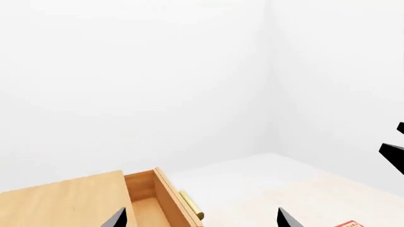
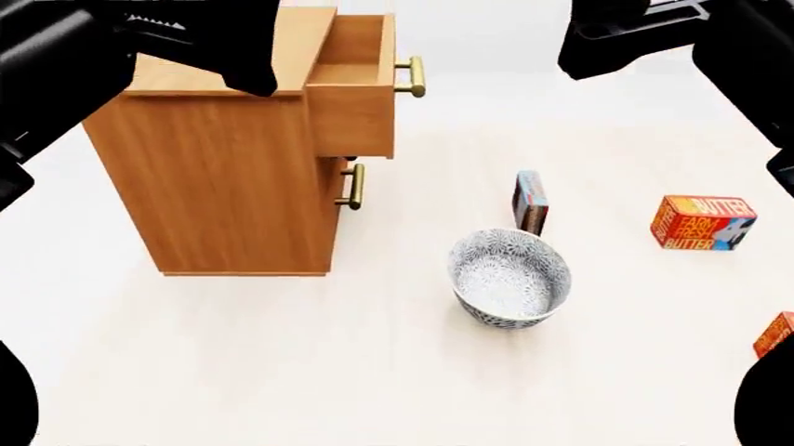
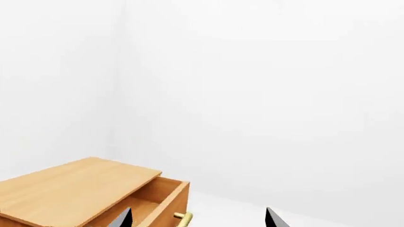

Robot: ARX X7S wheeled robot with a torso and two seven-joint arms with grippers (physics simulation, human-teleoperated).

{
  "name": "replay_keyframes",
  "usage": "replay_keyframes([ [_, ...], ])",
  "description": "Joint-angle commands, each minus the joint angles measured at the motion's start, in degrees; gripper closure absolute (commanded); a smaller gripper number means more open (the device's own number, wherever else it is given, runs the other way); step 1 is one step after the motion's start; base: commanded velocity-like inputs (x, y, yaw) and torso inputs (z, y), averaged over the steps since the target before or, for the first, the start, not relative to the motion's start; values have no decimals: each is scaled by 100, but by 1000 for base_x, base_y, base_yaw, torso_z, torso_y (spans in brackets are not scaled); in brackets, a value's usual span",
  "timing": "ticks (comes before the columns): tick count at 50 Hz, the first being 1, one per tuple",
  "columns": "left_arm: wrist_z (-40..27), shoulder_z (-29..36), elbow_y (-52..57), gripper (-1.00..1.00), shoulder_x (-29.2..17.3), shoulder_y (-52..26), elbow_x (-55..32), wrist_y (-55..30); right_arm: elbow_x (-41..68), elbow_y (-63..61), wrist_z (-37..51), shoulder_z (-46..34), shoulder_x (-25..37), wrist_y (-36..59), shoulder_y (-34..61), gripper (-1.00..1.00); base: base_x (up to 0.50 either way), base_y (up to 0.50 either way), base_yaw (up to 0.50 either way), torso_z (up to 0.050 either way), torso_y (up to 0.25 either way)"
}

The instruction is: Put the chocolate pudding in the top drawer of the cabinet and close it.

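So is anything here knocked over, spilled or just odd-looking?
Nothing is spilled or damaged. The orange-brown wooden cabinet has its top drawer pulled out. The small dark red-brown box with a blue edge stands upright beside the patterned bowl.

Butter box (image 2: 776, 334) — wholly in view.

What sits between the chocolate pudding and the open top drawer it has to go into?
Nothing visible. The chocolate pudding stands on the floor right of the cabinet, with bare floor between them. The top drawer is pulled out and looks empty. The bowl sits nearer the camera, off that path.
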Motion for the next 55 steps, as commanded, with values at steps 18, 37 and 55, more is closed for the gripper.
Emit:
replay_keyframes([
  [18,-390,469,-334,-100,-207,-626,-564,113,320,413,130,-324,214,-173,568,-100,352,144,0,0,0],
  [37,-341,553,-279,-100,-290,-605,-576,241,308,465,90,-578,326,-384,574,-100,384,173,0,0,1],
  [55,-804,731,-472,-100,-466,-865,-1257,496,652,1656,290,-902,75,-141,1135,-100,171,77,0,0,0],
])
